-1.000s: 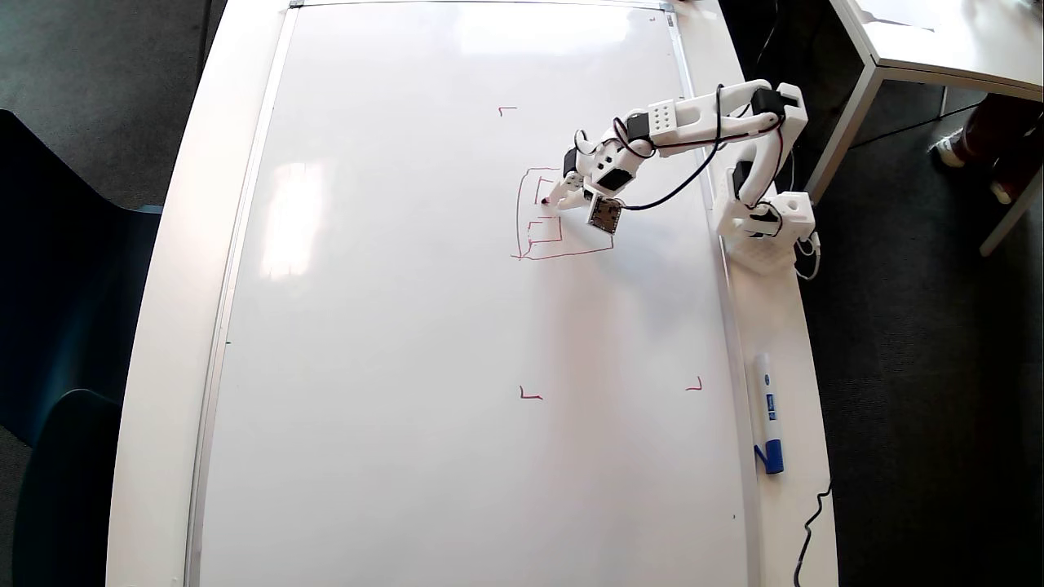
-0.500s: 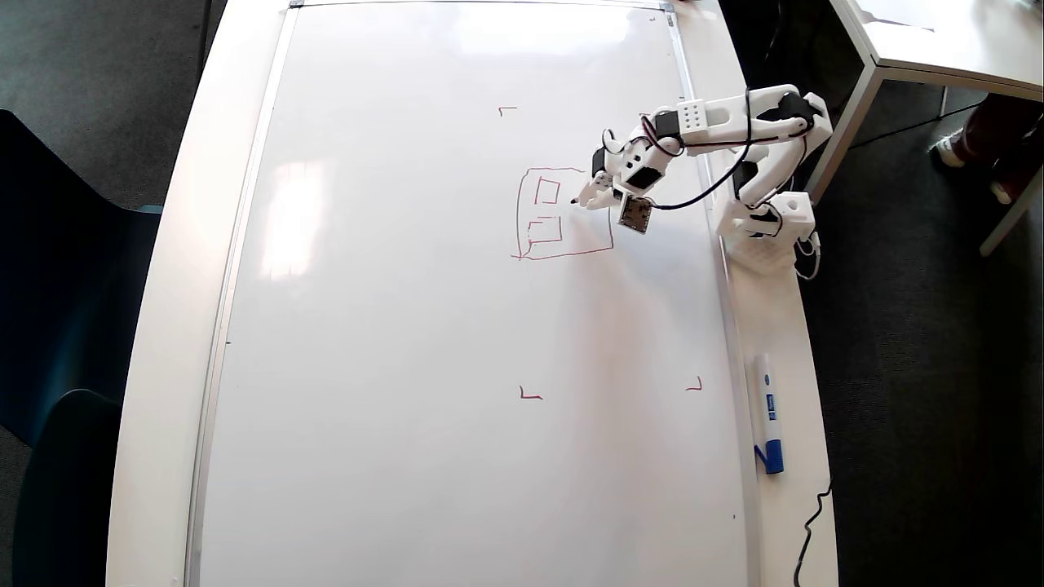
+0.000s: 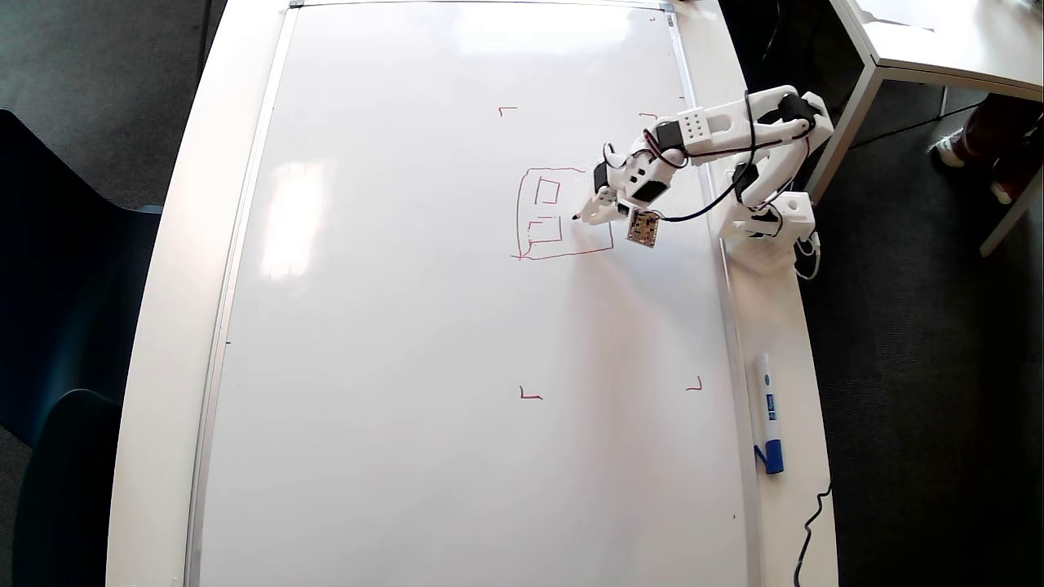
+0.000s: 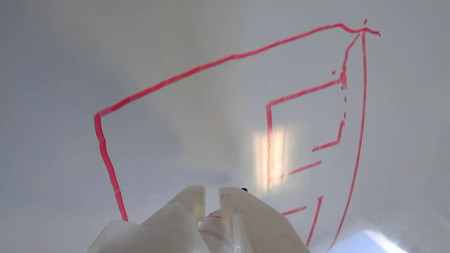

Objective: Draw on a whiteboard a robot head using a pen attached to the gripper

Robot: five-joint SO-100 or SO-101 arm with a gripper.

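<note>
The whiteboard (image 3: 408, 326) fills the table and the whole wrist view (image 4: 52, 70). The robot head (image 3: 563, 254) is a red rounded square outline at the upper right, with one small square and a partly drawn second shape inside; no stalked square shows. My gripper (image 3: 595, 210) hangs over the drawing's right half, shut on the pen (image 3: 578, 216), whose dark tip is at the board just right of the inner shapes. In the wrist view the two white fingers (image 4: 191, 211) close around the pen (image 4: 211, 228), with the red lines (image 4: 233, 56) ahead of the gripper (image 4: 212, 193).
Small red corner marks (image 3: 530, 395) sit around the drawing area. A white marker with a blue cap (image 3: 767, 412) lies on the table's right strip. The arm's base (image 3: 767, 224) stands at the board's right edge. A second table (image 3: 938, 41) is at the upper right.
</note>
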